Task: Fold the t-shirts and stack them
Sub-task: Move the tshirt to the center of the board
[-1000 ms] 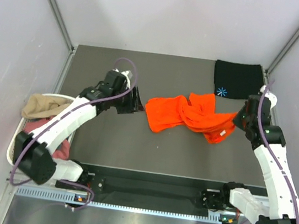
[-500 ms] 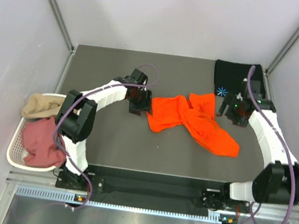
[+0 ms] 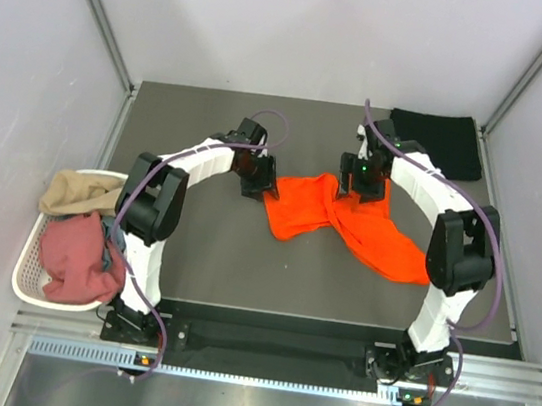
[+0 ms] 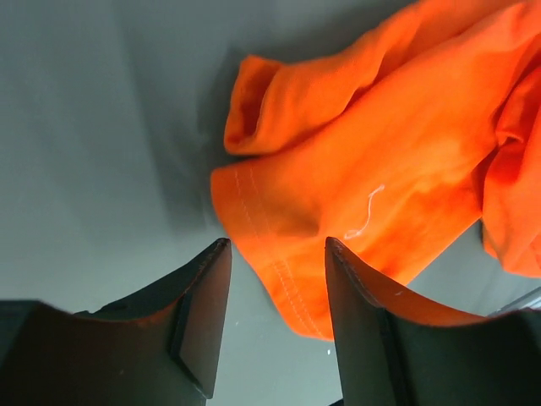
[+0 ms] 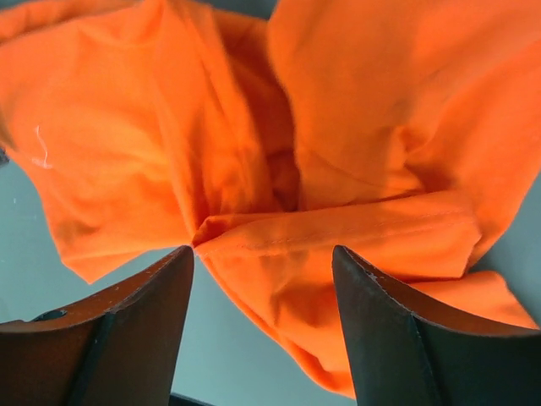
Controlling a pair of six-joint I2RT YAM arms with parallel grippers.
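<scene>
A bright orange t-shirt [image 3: 349, 224] lies crumpled in the middle of the table. My left gripper [image 3: 258, 177] hangs at its left edge, open. In the left wrist view the open left gripper [image 4: 276, 245] straddles a stitched hem corner of the orange t-shirt [image 4: 372, 161] without pinching it. My right gripper [image 3: 359, 181] is over the shirt's back middle. In the right wrist view the open right gripper [image 5: 262, 252] spans a bunched fold of the orange t-shirt [image 5: 338, 127]. A folded black t-shirt [image 3: 446, 142] lies at the back right corner.
A white slotted basket [image 3: 24, 267] stands off the table's left edge, holding a tan shirt [image 3: 76, 191] and a dusty pink shirt [image 3: 77, 257]. Grey walls close in the back and both sides. The right arm reaches across the black shirt's near-left corner.
The right gripper opened, dropped the orange shirt's right end, and swung left to the shirt's back middle. The left gripper moved right to the shirt's left edge.
</scene>
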